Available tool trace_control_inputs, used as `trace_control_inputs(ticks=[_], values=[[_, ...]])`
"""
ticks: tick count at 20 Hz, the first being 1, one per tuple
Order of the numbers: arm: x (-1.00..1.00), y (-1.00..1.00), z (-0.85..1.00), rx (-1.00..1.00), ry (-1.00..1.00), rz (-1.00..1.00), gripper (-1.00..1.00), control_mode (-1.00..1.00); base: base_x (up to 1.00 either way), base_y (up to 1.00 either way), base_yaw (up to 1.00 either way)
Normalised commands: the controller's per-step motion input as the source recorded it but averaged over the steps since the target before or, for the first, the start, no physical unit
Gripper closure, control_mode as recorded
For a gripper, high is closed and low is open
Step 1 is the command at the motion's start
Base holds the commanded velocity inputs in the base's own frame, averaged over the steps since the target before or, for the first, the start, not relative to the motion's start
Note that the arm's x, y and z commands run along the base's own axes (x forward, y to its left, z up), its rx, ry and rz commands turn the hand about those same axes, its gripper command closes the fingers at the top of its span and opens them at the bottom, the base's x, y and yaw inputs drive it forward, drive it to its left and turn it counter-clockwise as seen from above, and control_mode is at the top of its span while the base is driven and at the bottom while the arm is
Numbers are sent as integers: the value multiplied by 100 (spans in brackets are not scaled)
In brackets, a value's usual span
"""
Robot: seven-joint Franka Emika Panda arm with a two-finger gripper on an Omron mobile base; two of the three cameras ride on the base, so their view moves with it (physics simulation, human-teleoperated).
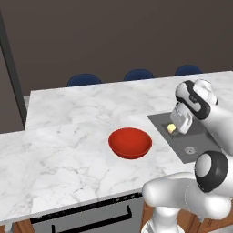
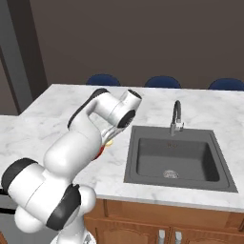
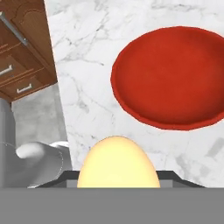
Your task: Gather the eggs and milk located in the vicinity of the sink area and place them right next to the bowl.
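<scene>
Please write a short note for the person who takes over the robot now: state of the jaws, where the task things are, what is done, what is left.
Gripper: jaws shut on the egg, carried above the counter beside the sink.
Bowl: on the marble counter, left of the sink; in the hand view it lies just ahead of the egg.
Sink: basin holds nothing I can see; faucet at its back edge.
Milk: I cannot report where it is.
Done: egg picked up.
Left: set the egg down right next to the bowl, then find the milk and place it there too.
</scene>
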Motion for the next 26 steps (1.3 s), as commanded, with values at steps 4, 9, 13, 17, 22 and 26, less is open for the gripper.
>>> trace_control_inputs(ticks=[4, 9, 13, 17, 22, 26], values=[[0, 0, -52, -2, -7, 0, 100, -100, 0, 0, 0], [3, 0, -52, 0, -7, 0, 100, -100, 0, 0, 0], [6, 4, -21, 0, -8, 0, 100, -100, 0, 0, 0], [19, 4, -18, 0, -8, -3, 100, -100, 0, 0, 0], [37, 0, -7, 0, -2, -10, 100, -100, 0, 0, 0], [45, 0, 0, 0, 0, -10, 100, -100, 0, 0, 0]])
